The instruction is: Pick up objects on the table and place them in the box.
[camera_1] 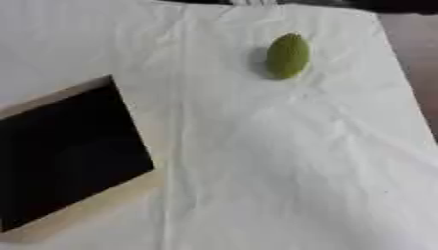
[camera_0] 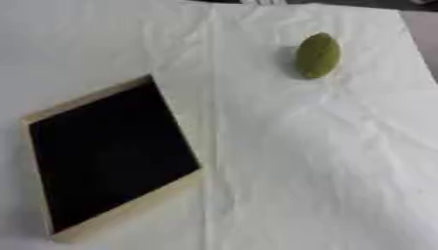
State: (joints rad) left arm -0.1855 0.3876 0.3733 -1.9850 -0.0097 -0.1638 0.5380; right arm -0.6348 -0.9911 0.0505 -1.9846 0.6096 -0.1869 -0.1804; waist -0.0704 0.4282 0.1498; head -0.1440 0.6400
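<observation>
We look down on a table covered with a creased white cloth point(camera_0: 325, 161), and neither of our hands appears in either view, so we cannot tell whether their fingers are apart, together or clamped on anything. The thing to be picked up is a small olive-green, egg-shaped object point(camera_0: 317, 55), with a dull, slightly rough-looking surface and no markings we can make out; it could be a fruit, though we cannot say for sure. It stands with its long axis running away from us, narrower end toward the far edge, and it rests directly on the cloth near the far right corner of the tabletop, casting a soft shadow on its left side. The shallow rectangular box with a pale wooden rim and a black inside point(camera_0: 111, 156) lies near the left edge of the tabletop, turned askew so that one corner points toward the far edge. The green object and the box are well apart, with bare wrinkled cloth between them.
</observation>
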